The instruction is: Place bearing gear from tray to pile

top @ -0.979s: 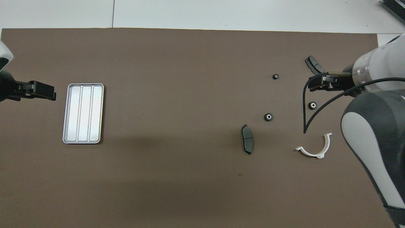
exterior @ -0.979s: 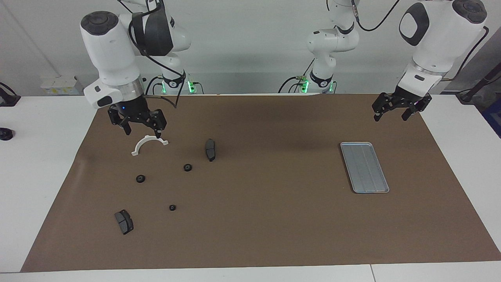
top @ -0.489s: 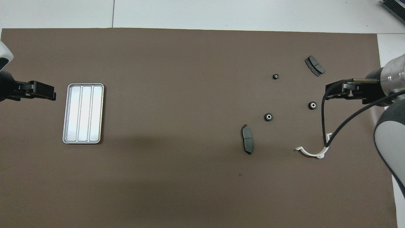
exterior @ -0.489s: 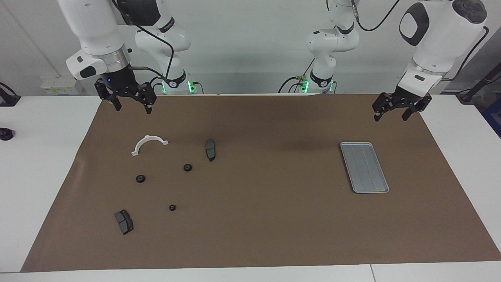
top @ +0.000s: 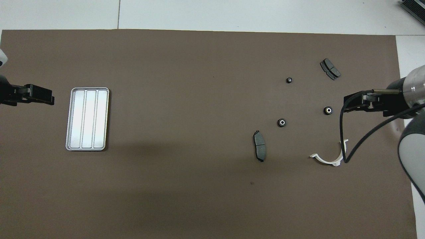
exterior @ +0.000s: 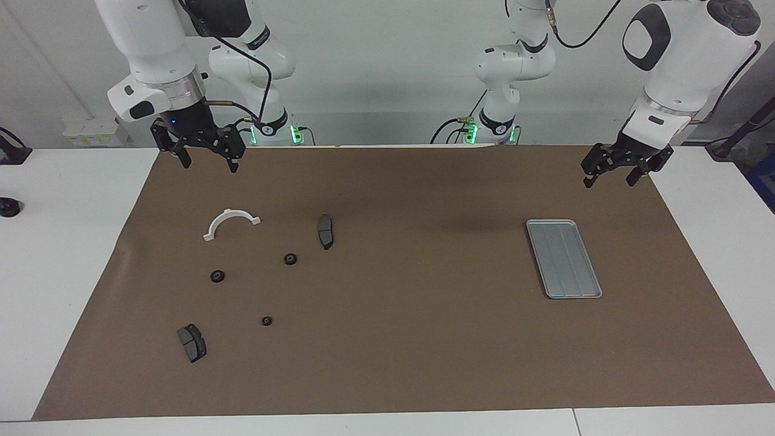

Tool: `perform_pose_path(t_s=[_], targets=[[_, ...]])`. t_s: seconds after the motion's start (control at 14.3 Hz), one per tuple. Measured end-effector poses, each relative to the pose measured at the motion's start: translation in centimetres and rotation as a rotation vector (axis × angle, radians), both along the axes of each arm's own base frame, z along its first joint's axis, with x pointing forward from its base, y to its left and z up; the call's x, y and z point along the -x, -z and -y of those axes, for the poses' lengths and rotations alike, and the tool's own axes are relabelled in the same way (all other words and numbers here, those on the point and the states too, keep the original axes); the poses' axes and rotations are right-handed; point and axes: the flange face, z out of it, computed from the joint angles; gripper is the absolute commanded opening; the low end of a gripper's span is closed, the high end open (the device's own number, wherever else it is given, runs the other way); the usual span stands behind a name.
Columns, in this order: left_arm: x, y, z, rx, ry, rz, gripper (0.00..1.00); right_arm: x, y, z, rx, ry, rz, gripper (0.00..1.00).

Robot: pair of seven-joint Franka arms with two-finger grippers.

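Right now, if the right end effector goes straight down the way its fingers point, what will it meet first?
Probably only the brown mat. The right end effector, open and empty, hangs over the mat. The white half-ring bracket lies nearer the robots, seemingly outside that line, though depth is unclear.

We find no text, label, brand, number or sign that can be read anywhere in either view.
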Motion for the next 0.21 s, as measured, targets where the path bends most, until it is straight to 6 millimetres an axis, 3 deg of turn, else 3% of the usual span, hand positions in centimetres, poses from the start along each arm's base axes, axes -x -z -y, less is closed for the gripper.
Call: perform_pose_path(t_s=[0.21], targets=[[0.00, 0.01, 0.00, 0.000, 0.000, 0.000, 1.00, 0.43, 0.23, -0.20, 0.003, -0.004, -0.030, 1.00]])
